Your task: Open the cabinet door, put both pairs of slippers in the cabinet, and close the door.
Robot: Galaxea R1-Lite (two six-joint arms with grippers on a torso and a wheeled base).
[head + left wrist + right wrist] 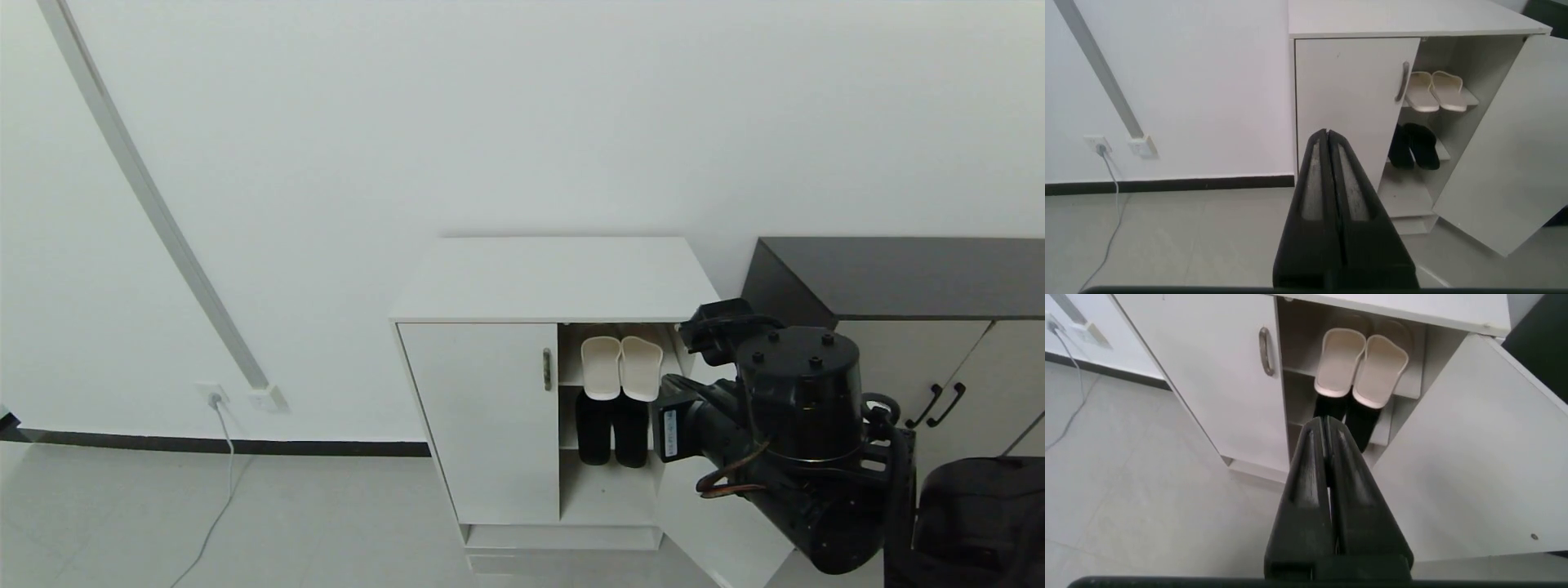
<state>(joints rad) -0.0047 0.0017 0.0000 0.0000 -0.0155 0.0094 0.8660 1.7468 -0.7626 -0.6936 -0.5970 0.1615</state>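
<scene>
The white cabinet (pixel 547 278) stands against the wall with its left door (pixel 482 416) closed and its right door (pixel 722 535) swung open. A white pair of slippers (pixel 622 367) lies on the upper shelf, a black pair (pixel 611 429) on the shelf below. My right gripper (pixel 1328 425) is shut and empty, held in front of the open compartment, pointing at the black slippers (pixel 1347 416) under the white slippers (pixel 1362 366). My left gripper (pixel 1327 137) is shut and empty, farther back and left of the cabinet (pixel 1355 90), apart from it.
A dark-topped sideboard (pixel 898 278) stands right of the cabinet, close to the open door (pixel 1478 457). Wall sockets (pixel 214 397) with a trailing cable (pixel 216 506) are at the left. Open grey floor (pixel 122 523) lies in front and to the left.
</scene>
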